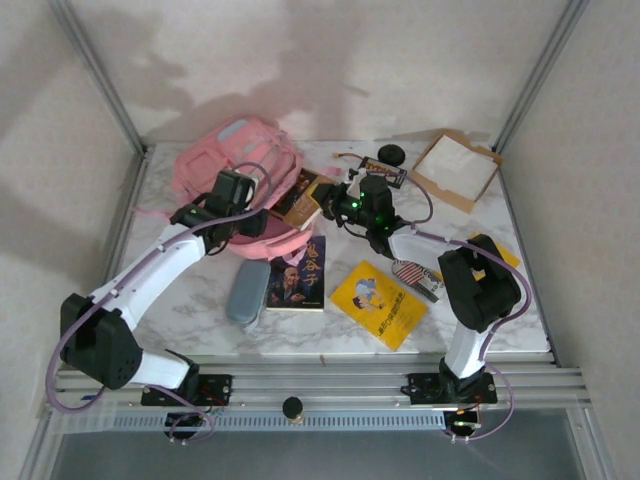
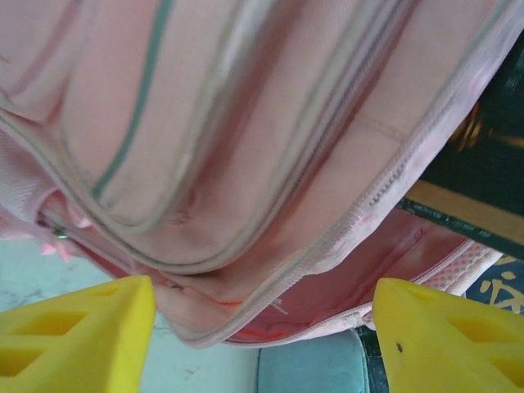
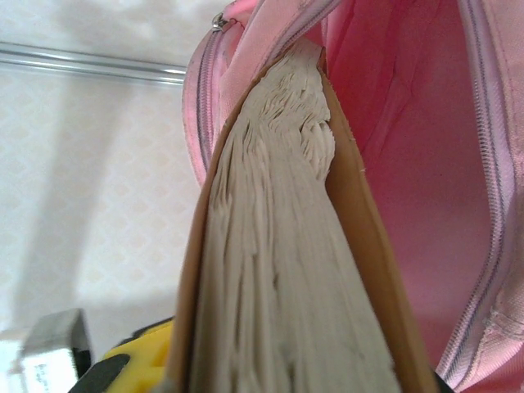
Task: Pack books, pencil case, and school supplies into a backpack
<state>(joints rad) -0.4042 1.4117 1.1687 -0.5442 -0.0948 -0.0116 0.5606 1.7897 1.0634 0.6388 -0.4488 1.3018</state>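
Note:
The pink backpack (image 1: 232,158) lies at the back left, its mouth facing right. My right gripper (image 1: 328,207) is shut on the brown book (image 1: 304,203), whose far end is in the backpack's mouth. In the right wrist view the book's page edge (image 3: 278,246) runs into the pink lining (image 3: 417,164). My left gripper (image 1: 238,197) hangs open over the backpack's zip edge (image 2: 327,246), its yellow fingers (image 2: 78,336) wide apart and holding nothing. The dark blue book (image 1: 297,273), the pencil case (image 1: 247,292), a yellow book (image 1: 378,303) and the flag-striped school supplies (image 1: 412,272) lie on the table.
A cardboard tray (image 1: 456,168) sits at the back right, with a black round object (image 1: 390,153) and a black rectangular item (image 1: 385,172) beside it. Another yellow book (image 1: 503,256) lies partly under the right arm. Metal frame posts stand at the table's back corners.

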